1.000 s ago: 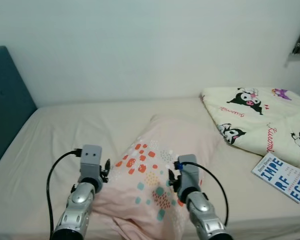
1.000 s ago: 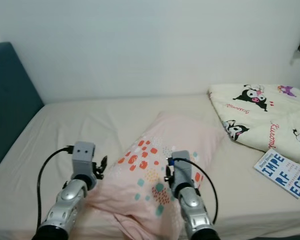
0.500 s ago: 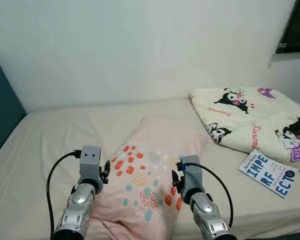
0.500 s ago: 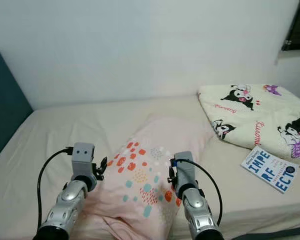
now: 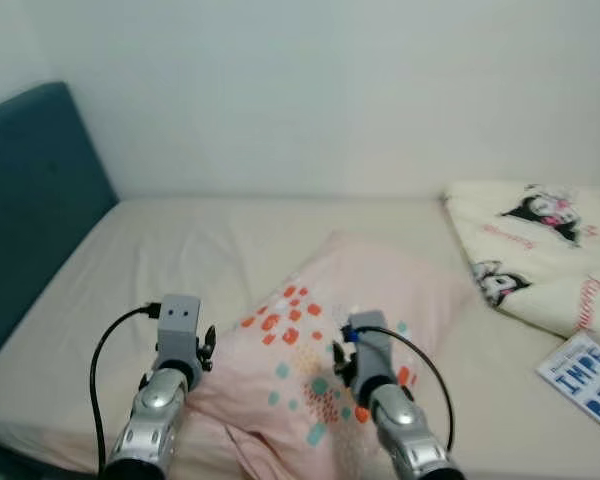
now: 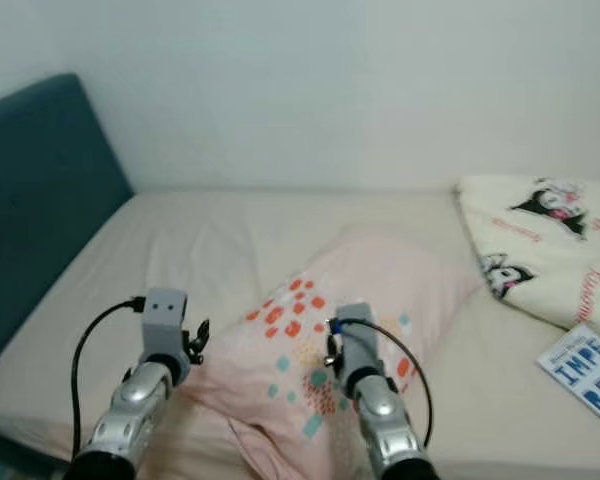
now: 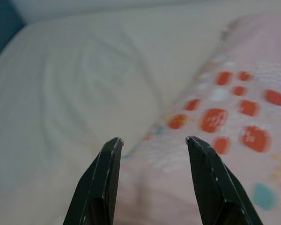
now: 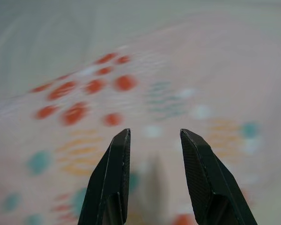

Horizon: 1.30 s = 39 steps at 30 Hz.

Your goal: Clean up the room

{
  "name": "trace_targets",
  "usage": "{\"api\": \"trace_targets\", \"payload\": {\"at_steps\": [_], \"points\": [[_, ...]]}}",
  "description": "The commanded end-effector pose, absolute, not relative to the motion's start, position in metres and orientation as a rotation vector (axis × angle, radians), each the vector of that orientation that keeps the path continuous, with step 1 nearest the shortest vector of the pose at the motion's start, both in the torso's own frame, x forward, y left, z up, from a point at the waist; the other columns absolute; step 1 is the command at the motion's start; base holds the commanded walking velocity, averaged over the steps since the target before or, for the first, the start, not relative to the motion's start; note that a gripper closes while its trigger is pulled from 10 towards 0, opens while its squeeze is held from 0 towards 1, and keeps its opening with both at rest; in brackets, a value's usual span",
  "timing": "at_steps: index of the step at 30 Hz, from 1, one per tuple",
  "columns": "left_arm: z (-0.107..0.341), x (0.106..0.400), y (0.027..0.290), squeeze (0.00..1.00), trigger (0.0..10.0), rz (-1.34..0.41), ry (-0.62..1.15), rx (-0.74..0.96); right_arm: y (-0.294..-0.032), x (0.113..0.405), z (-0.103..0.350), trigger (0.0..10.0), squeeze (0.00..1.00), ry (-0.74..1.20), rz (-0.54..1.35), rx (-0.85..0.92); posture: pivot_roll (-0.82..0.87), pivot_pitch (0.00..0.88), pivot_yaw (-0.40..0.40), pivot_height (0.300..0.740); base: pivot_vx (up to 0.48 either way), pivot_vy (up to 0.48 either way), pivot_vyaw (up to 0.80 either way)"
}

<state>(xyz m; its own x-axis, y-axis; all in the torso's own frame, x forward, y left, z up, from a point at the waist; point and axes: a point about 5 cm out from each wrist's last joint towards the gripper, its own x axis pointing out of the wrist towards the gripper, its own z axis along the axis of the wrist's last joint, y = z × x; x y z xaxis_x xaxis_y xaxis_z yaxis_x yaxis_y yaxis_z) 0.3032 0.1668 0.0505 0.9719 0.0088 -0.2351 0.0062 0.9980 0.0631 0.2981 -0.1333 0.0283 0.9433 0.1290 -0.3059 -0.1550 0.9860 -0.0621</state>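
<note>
A pink pillow (image 5: 380, 290) with red, teal and yellow spots lies slanted on the cream bed (image 5: 200, 240), its near end bunched up between my arms. My left gripper (image 5: 208, 350) is at the pillow's left edge, with nothing between its black fingers (image 7: 110, 161). Over the pillow's patterned middle sits my right gripper (image 5: 340, 362), with nothing between its fingers (image 8: 119, 154). Both pairs of fingers stand a little apart above the thick fabric.
A teal headboard (image 5: 30, 200) stands at the left end of the bed. A folded cream blanket (image 5: 540, 240) with cartoon prints lies at the right, with a blue and white book (image 5: 590, 375) near the front edge. A white wall runs behind.
The view swung right, then back left, bringing the headboard in and pushing blanket and book toward the right edge. The pillow's near end stayed between my arms.
</note>
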Motion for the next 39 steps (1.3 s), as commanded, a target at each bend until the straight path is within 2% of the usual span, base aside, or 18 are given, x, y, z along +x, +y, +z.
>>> {"api": "trace_targets", "payload": {"at_steps": [1,9,14,30,39], "points": [[0.05,0.303,0.168,0.0,10.0,0.004,0.241,0.072,-0.134,0.295,0.025,10.0,0.0,0.315,0.128,-0.064,0.06,0.0,0.025,0.74,0.0,0.0,0.0],[0.051,0.304,0.169,0.0,10.0,0.004,0.236,0.082,-0.133,0.294,0.024,10.0,0.0,0.317,0.127,-0.066,0.06,0.0,0.025,0.74,0.0,0.0,0.0],[0.052,0.304,0.167,0.0,10.0,-0.023,0.227,0.073,-0.133,0.294,0.024,10.0,0.0,0.317,0.124,-0.065,0.06,0.0,0.026,0.74,0.0,0.446,0.0],[0.055,0.304,0.167,0.0,10.0,-0.035,0.215,0.083,-0.139,0.293,0.022,10.0,0.0,0.329,0.071,-0.04,0.06,0.0,0.033,0.74,0.0,0.0,0.0],[0.052,0.303,0.172,0.0,10.0,0.006,0.23,0.032,-0.145,0.292,0.023,10.0,0.0,0.323,0.045,-0.024,0.06,0.0,0.03,0.706,0.0,0.0,0.0]]}}
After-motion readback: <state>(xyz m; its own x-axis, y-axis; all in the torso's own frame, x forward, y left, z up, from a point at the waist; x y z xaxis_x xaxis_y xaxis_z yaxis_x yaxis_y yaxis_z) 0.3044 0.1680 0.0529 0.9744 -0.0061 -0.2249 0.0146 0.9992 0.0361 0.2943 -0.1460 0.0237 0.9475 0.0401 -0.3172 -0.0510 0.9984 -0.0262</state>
